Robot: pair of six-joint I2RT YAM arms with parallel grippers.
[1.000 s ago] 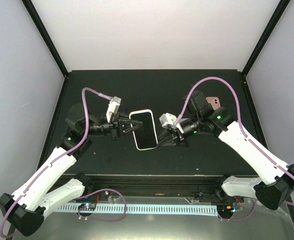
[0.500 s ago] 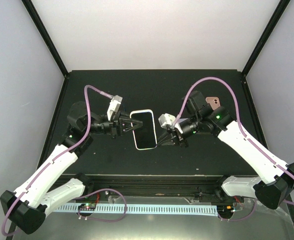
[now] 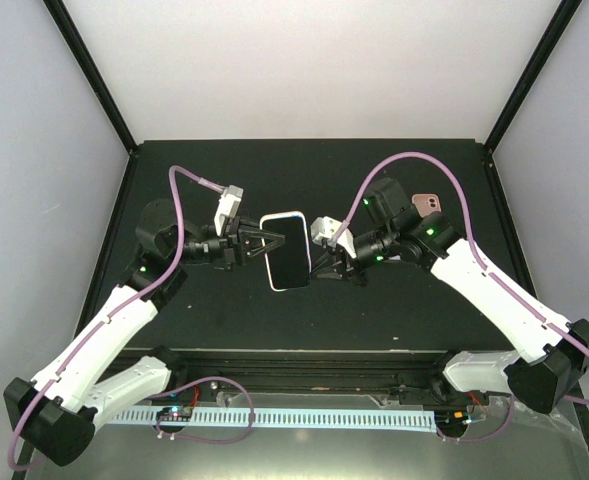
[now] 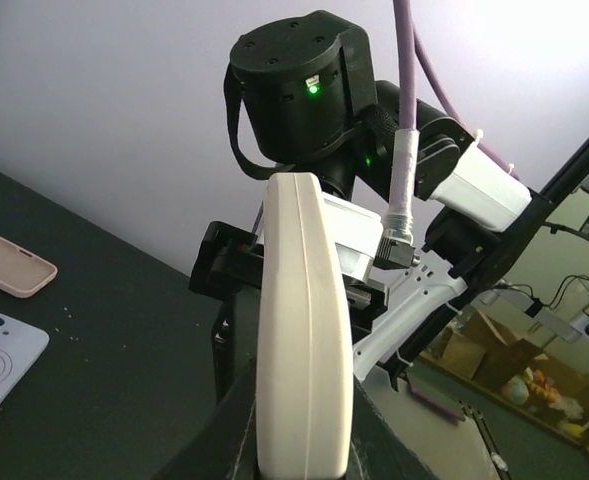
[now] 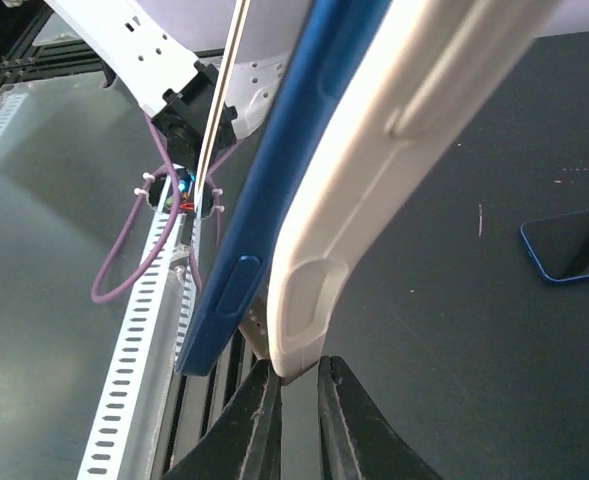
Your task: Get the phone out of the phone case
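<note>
White walls close round a black table [image 3: 374,312], and above its middle the phone [image 3: 289,252] hangs in the air between the two arms, screen up, well apart from every edge. The left gripper [image 3: 257,243] is pinched on the left long side of the white case [image 4: 302,330], its fingers pressed against both faces. The right gripper [image 3: 324,264] is closed on the case's rim at the right side, toward the near corner. Seen from the right wrist, the phone's blue side with its button stands a little away from the white rim at that corner, so the peel looks begun there. The rest of the phone appears to be seated in the case. I judge the task to be early to midway: both grips are made and one corner is loosened, but the other corners must be freed and the phone drawn clear. Room is good, with bare table toward the near edge and the far edge under the held phone. A pink case [image 3: 429,204] lies near the right edge toward the far right corner, partly behind the right arm. A white cover [image 4: 2,350] lies just beside it, and a spare phone [image 5: 574,245] lies flat on the table; I cannot place that one from above. The grippers' own closeness across the phone is the tightest limit.
</note>
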